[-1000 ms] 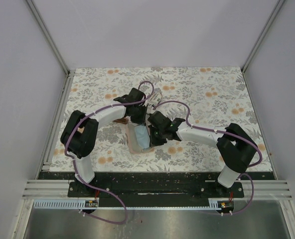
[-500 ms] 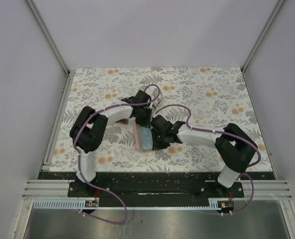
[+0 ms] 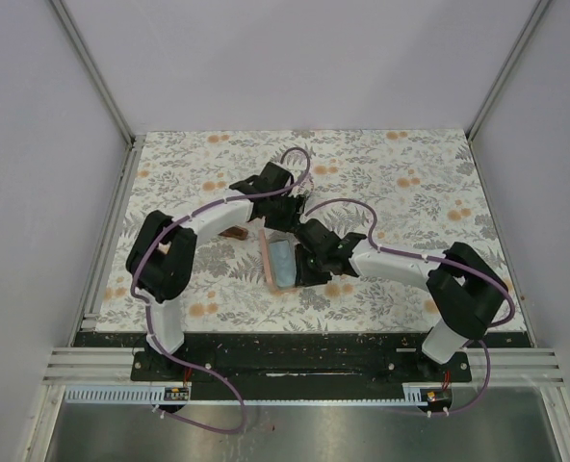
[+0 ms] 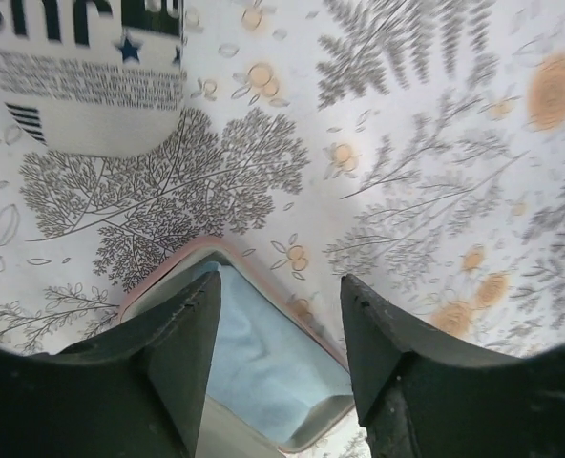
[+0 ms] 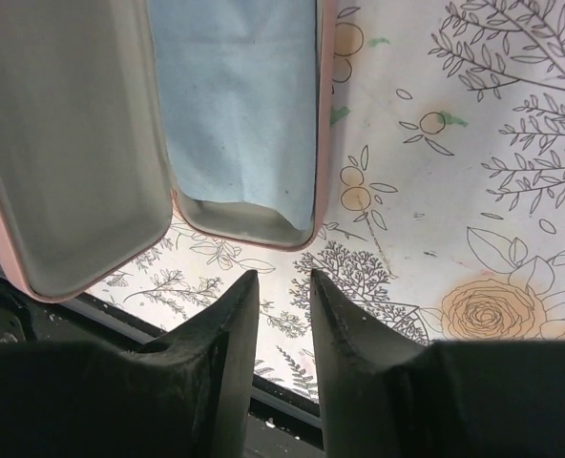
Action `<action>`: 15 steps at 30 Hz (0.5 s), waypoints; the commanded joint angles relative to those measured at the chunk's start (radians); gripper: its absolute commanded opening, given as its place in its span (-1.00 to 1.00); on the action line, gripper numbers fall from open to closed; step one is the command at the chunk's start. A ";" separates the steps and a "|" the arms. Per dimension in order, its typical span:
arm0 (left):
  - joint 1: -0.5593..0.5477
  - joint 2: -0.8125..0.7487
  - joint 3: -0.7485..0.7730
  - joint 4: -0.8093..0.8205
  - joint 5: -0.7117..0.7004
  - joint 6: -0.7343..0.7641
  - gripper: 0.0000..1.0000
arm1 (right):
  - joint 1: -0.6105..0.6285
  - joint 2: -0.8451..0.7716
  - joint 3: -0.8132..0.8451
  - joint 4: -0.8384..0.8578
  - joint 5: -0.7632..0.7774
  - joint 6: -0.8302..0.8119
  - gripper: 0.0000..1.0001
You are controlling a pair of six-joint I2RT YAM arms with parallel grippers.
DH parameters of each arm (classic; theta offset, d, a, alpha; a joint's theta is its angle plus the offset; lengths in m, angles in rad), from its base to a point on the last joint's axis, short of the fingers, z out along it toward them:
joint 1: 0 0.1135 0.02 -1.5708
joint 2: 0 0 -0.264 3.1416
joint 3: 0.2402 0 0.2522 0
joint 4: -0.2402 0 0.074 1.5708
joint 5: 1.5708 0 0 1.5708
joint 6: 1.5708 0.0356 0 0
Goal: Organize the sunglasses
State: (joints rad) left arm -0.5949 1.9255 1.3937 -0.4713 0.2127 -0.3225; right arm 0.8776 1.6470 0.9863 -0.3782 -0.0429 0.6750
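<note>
The pink hard case (image 3: 280,262) lies open on the flowered table, with a pale blue cloth (image 5: 235,105) in its base and its empty lid (image 5: 73,143) beside it. My left gripper (image 3: 283,219) hovers over the case's far end, jaws open and empty; the left wrist view shows the case corner (image 4: 263,353) below them. My right gripper (image 5: 284,277) sits just off the case's near end, its fingers (image 5: 227,324) slightly apart with nothing between. A slim brown piece (image 3: 235,233), apparently the brown sunglasses, shows beside the left arm.
A stars-and-stripes soft pouch (image 4: 82,76) lies just beyond the case, under the left wrist. The table's black front rail (image 5: 168,329) is close behind the right gripper. White walls enclose the table on three sides.
Both grippers went from shut to open and released the pink case. The left gripper drew back toward the far end. The case now lies straighter and narrower in the top view.
</note>
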 commanded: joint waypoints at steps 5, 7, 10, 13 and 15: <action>0.013 -0.155 0.097 -0.023 -0.062 -0.045 0.21 | -0.031 -0.067 -0.005 0.032 -0.023 -0.015 -0.27; 0.041 -0.218 0.052 -0.007 -0.125 -0.091 0.26 | -0.042 -0.104 -0.014 0.036 -0.031 -0.023 -0.24; 0.104 -0.327 -0.079 0.028 -0.255 -0.191 0.72 | -0.061 -0.165 -0.026 0.044 -0.041 -0.034 -0.16; 0.193 -0.434 -0.220 0.053 -0.370 -0.362 0.98 | -0.078 -0.231 -0.040 0.042 -0.032 -0.052 -0.10; 0.239 -0.492 -0.303 0.039 -0.446 -0.485 0.98 | -0.086 -0.271 -0.052 0.041 -0.022 -0.061 -0.08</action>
State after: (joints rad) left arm -0.4477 1.5391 1.2228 -0.4454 -0.0128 -0.5468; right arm 0.8120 1.4792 0.9463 -0.3637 -0.0715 0.6495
